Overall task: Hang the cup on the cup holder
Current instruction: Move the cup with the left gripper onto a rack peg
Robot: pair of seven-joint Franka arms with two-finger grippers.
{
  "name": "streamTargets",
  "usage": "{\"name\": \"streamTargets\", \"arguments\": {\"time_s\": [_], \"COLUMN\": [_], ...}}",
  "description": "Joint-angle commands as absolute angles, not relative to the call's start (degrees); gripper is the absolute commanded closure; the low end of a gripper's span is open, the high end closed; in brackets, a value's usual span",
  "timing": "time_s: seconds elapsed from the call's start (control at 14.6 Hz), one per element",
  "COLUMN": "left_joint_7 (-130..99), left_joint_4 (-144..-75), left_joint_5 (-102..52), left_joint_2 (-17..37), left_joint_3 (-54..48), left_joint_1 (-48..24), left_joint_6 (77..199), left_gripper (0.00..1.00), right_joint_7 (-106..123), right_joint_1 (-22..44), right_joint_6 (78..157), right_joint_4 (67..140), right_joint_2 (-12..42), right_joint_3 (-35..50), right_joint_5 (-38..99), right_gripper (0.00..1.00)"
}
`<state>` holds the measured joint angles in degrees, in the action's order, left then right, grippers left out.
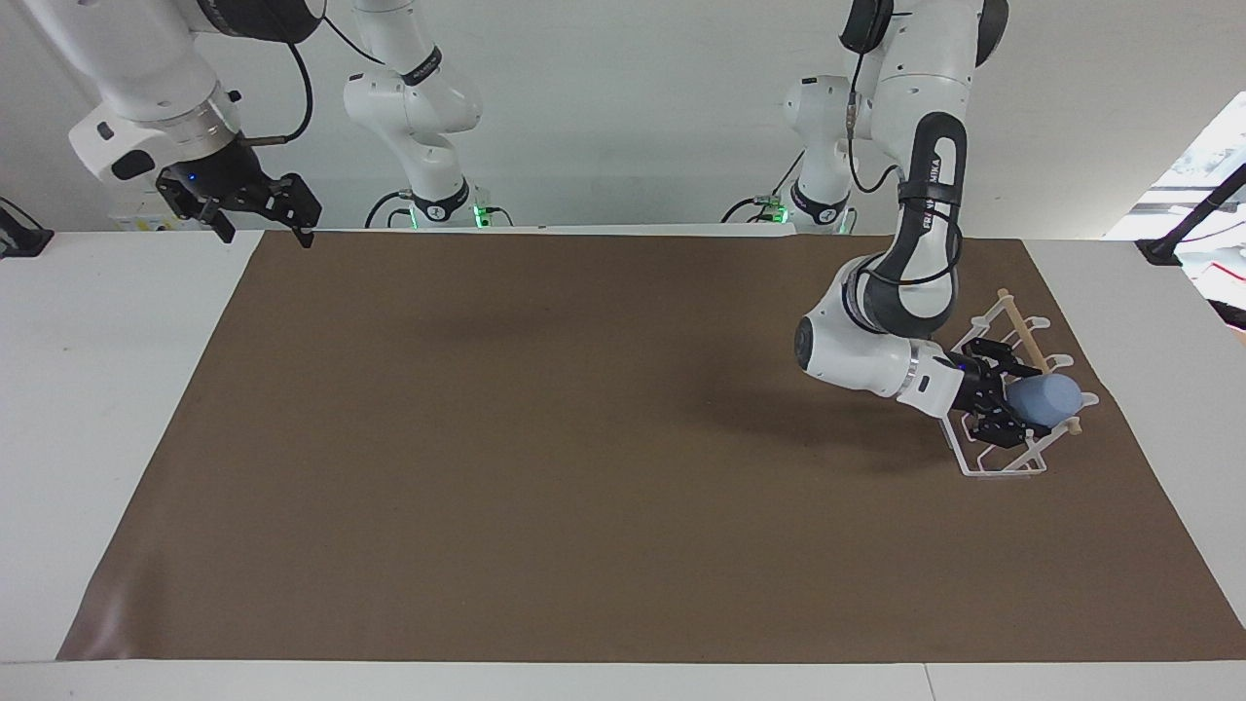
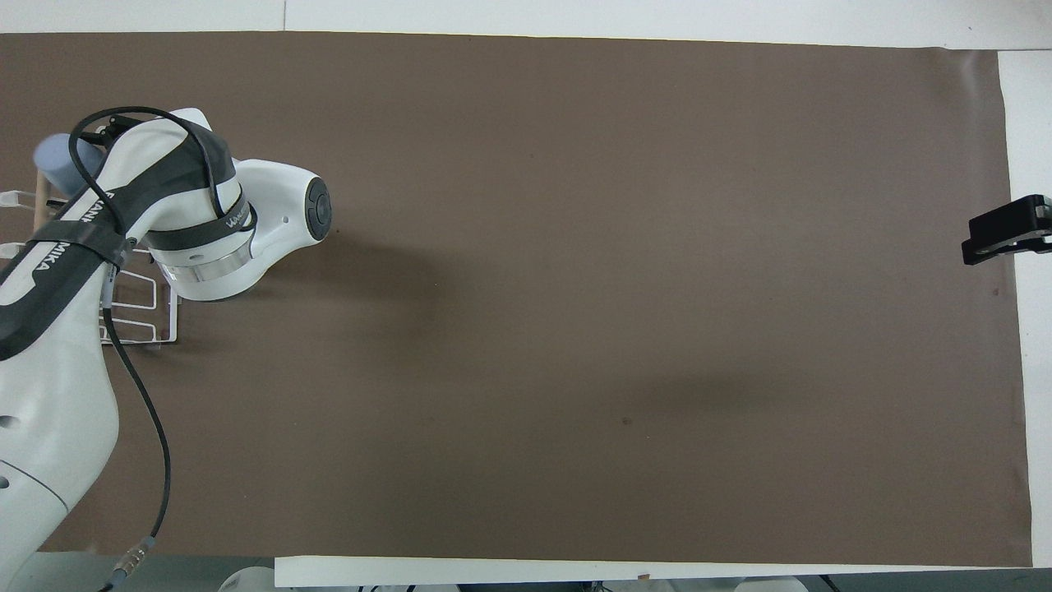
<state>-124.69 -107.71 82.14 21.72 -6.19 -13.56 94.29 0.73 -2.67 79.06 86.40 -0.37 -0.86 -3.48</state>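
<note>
The light-blue cup (image 1: 1046,397) is on its side between the fingers of my left gripper (image 1: 1012,401), which is opening. The cup is low over the white wire cup holder (image 1: 1003,460), close to the wooden rod (image 1: 1022,323), at the left arm's end of the brown mat. I cannot tell whether a prong is inside the cup. In the overhead view the cup (image 2: 54,159) peeks out from under the left arm, which hides most of the cup holder (image 2: 141,311) and the left gripper. My right gripper (image 1: 261,212) waits open and empty, raised over the table's right-arm end (image 2: 1004,238).
The brown mat (image 1: 545,438) covers most of the white table (image 1: 107,389). The left arm's wrist (image 1: 857,341) hangs low over the mat beside the cup holder.
</note>
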Motion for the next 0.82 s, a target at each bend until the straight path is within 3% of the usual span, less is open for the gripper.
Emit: {"name": "streamTargets", "arguments": {"time_s": [0.0,0.41,0.75], "left_joint_7": [-125.07,-123.23,-96.73], "left_joint_4": [-104.86,-105.12,-106.00], "left_joint_5": [82.00,75.68,56.19], "left_joint_2": [22.94,22.07,10.12], "left_joint_3": [-6.59,-7.03,-6.94], "left_joint_1": [-12.05,-13.28,-9.94], "left_joint_6": [96.59,92.89,102.48], "left_gripper": [0.00,0.00,0.00], "right_joint_7": [0.09,0.09,0.09], "right_joint_1": [-3.43,-3.43,-3.43], "right_joint_6": [79.10,79.10,79.10], "right_joint_4": [87.89,87.89,87.98], "right_joint_2": [-1.67,-1.67,-1.67], "right_joint_3": [-0.35,-0.35,-0.35], "right_joint_5": [-2.55,-2.55,-2.55], "right_gripper": [0.01,0.01,0.01]}}
